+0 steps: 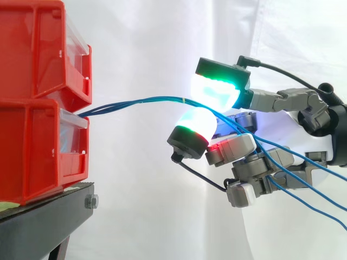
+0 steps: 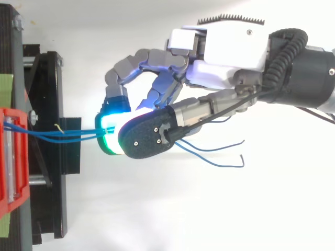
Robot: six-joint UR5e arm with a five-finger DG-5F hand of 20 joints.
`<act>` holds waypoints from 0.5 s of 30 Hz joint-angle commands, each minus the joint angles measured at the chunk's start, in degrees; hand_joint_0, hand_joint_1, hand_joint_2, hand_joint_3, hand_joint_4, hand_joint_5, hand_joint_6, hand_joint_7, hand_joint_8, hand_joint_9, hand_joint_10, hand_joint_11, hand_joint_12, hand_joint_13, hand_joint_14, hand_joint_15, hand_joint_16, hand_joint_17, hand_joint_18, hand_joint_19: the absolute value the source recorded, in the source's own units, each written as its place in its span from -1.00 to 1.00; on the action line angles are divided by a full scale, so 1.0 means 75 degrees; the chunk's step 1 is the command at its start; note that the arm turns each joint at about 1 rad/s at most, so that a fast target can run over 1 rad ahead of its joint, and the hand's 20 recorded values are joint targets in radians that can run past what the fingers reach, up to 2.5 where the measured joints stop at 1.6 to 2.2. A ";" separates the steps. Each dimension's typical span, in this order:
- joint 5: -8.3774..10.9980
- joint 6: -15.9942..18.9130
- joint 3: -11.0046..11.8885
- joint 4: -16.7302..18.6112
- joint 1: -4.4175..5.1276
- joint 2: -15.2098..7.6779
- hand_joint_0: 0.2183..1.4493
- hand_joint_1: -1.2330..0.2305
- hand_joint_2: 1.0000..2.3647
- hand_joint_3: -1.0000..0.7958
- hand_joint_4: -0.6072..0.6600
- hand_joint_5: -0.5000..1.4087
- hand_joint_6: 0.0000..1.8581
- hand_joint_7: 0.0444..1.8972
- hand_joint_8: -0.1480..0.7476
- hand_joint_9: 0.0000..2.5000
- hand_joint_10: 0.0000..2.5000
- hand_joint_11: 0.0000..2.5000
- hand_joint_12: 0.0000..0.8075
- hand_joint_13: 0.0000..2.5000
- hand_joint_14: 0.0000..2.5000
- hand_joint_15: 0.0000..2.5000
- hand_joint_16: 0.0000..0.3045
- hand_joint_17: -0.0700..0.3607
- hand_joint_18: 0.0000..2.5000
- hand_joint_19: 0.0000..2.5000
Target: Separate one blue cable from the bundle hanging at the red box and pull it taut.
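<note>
Hand (image 1: pixel 256 167) closed in pinch: two green-glowing fingertips (image 1: pixel 214 92) clamp thin blue cable bundle (image 1: pixel 141 101), right of stacked red plastic bins (image 1: pixel 32 146).
Side view: strands leave lower bin's clear front, gathered by pale tie (image 1: pixel 184 101), pass between pads, fan down-right over curled grey fingers, cut off at right edge.
Top view: free ends curl loose beneath hand; black pad back hides pinch.
Black metal stand (image 1: pixel 43 216) carries bins.
Single strand apart from rest: cannot tell.

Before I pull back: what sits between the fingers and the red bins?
Only the blue cables, with a small pale tie round them, span the gap from red bins to fingers; clearest in side view.
</note>
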 commanded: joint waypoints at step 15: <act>-0.0023 0.0082 0.0000 0.0005 -0.0020 0.0002 -0.26 -0.46 -0.98 -0.31 0.05 -0.69 -0.08 0.23 -0.13 -0.18 -0.95 0.37 -0.30 -0.10 -0.49 0.46 -0.77 -0.31 -0.24 -0.26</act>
